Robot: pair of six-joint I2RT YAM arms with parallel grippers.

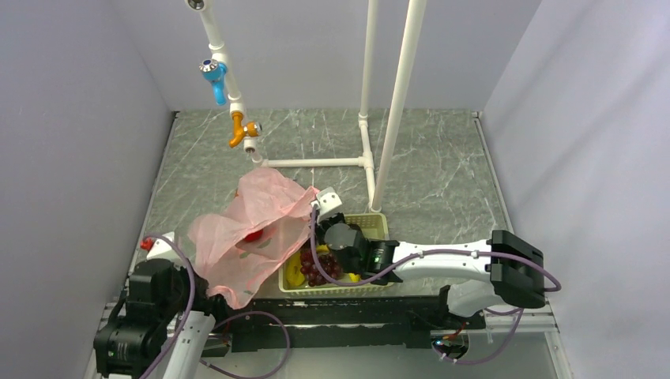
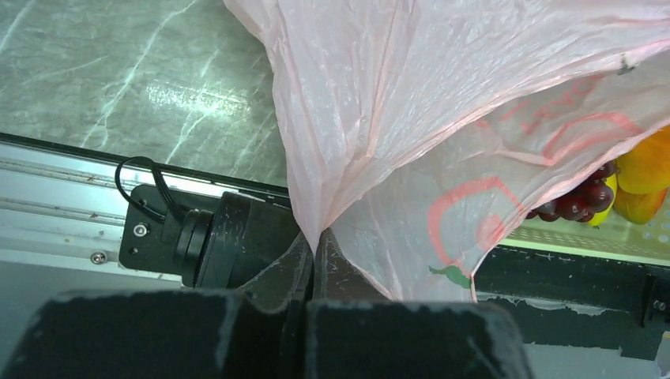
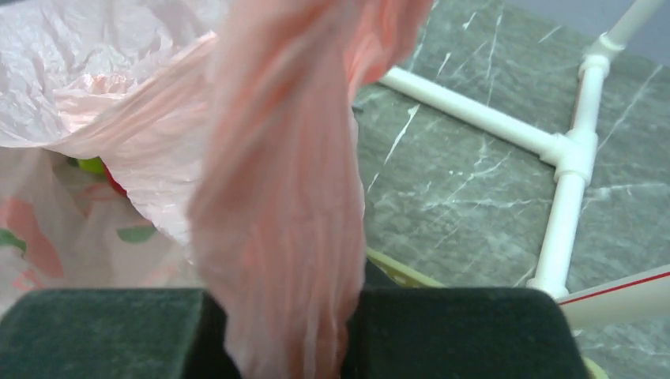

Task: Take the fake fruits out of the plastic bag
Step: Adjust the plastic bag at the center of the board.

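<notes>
– Top external first: where does the plastic bag (image 1: 253, 229) lie against the grippers?
– It is stretched between them. The left gripper (image 1: 220, 298) has the bag's near, lower corner. The right gripper (image 1: 316, 207) has its far right edge, higher up, just behind the basket (image 1: 378, 223).
– Are both clamped on it?
– Only the left; the right is opening. In the left wrist view the jaws are pressed together on a thin pinch of the pink film. In the right wrist view a thick twisted bunch of the bag fills the gap between the dark fingers (image 3: 118, 332).
– Count things for me.
– One bag, one basket, two arms. In the basket there is one grape bunch (image 1: 316, 264), with yellow pieces (image 1: 294, 272) beside it. I see at least two of those and cannot separate more. Inside the bag one red ball (image 1: 253, 235) shows through the film, and the right wrist view shows one green piece (image 3: 91, 164) just beside something red.
– And the arm poses?
– The left arm is folded low at the near left corner of the table (image 1: 442, 174), its wrist angled down at the bag. The right arm reaches leftward from its base, forearm nearly level above the basket's near rim, wrist raised to the bag
</notes>
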